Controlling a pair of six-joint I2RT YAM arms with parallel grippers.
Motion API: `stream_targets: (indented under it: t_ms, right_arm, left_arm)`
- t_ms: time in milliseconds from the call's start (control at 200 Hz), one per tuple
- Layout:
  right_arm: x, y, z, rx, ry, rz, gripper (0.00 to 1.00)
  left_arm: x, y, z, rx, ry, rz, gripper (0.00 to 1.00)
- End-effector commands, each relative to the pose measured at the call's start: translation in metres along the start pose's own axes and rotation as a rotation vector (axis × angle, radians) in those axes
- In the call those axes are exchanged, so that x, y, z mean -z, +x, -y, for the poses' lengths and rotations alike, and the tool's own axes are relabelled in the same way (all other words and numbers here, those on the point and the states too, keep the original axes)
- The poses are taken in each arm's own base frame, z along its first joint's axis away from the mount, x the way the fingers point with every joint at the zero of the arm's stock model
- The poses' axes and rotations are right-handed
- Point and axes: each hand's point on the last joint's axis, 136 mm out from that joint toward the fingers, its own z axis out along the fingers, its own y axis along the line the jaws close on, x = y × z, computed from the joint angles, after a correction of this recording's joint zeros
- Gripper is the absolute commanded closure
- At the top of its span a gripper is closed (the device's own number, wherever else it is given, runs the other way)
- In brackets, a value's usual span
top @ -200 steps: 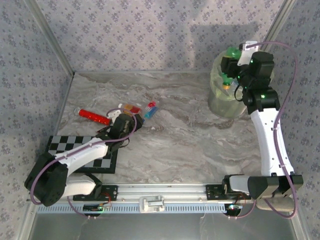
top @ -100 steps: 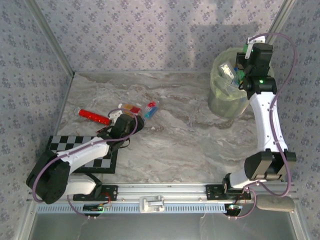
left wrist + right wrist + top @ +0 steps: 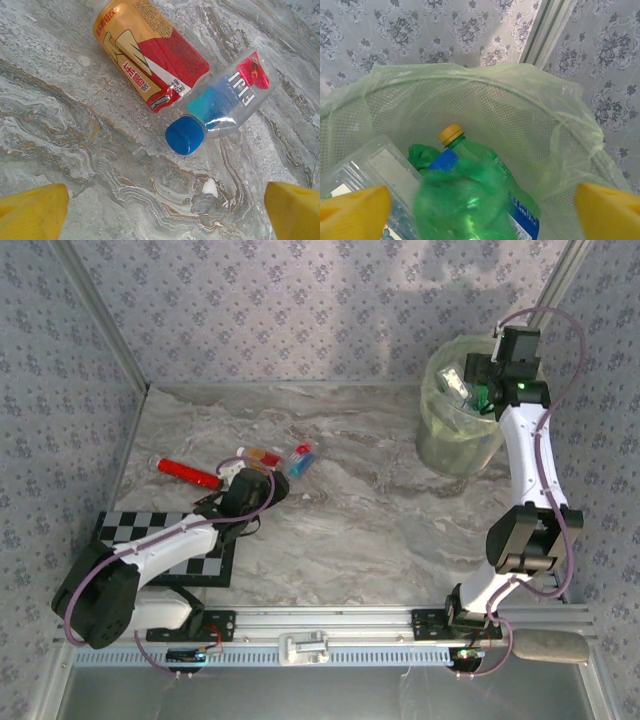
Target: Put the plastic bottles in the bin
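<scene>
Right hand (image 3: 480, 210) wide apart over the bin (image 3: 470, 75), green bottle (image 3: 485, 165) loose within its rim — left hand (image 3: 164, 210) likewise, above two bottles (image 3: 150, 55)

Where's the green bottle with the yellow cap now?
In the right wrist view, the green bottle is inside the bin, beside a clear bottle, at the table's far right.
</scene>
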Motion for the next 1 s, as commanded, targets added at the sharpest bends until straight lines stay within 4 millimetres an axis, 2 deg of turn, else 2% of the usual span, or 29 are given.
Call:
stream_targets:
  t_ms: [0, 225, 410, 510, 640, 820, 994]
  right_arm:
    - [0.014, -0.020, 0.007, -0.033, 0.008, 0.038, 0.00]
    - [0.039, -0.035, 0.008, -0.077, -0.014, 0.084, 0.00]
    - [0.075, -0.045, -0.008, -0.181, -0.146, 0.181, 0.00]
    - [0.095, -0.046, -0.033, -0.255, -0.295, 0.227, 0.00]
    - [0.111, -0.032, -0.076, -0.312, -0.493, 0.224, 0.00]
    - [0.126, 0.006, -0.146, -0.291, -0.673, 0.185, 0.00]
    - [0.141, 0.041, -0.195, -0.227, -0.765, 0.117, 0.00]
  left_arm:
    - [0.007, -0.012, 0.015, 0.008, 0.048, 0.017, 0.00]
    - [0.012, -0.014, 0.019, -0.021, 0.075, 0.023, 0.00]
    - [0.020, -0.022, 0.027, -0.085, 0.102, 0.047, 0.00]
    - [0.020, -0.026, 0.035, -0.128, 0.120, 0.046, 0.00]
    - [0.016, -0.028, 0.050, -0.179, 0.164, 0.021, 0.00]
    - [0.004, -0.026, 0.074, -0.318, 0.201, -0.048, 0.00]
    - [-0.012, -0.022, 0.094, -0.466, 0.209, -0.117, 0.00]
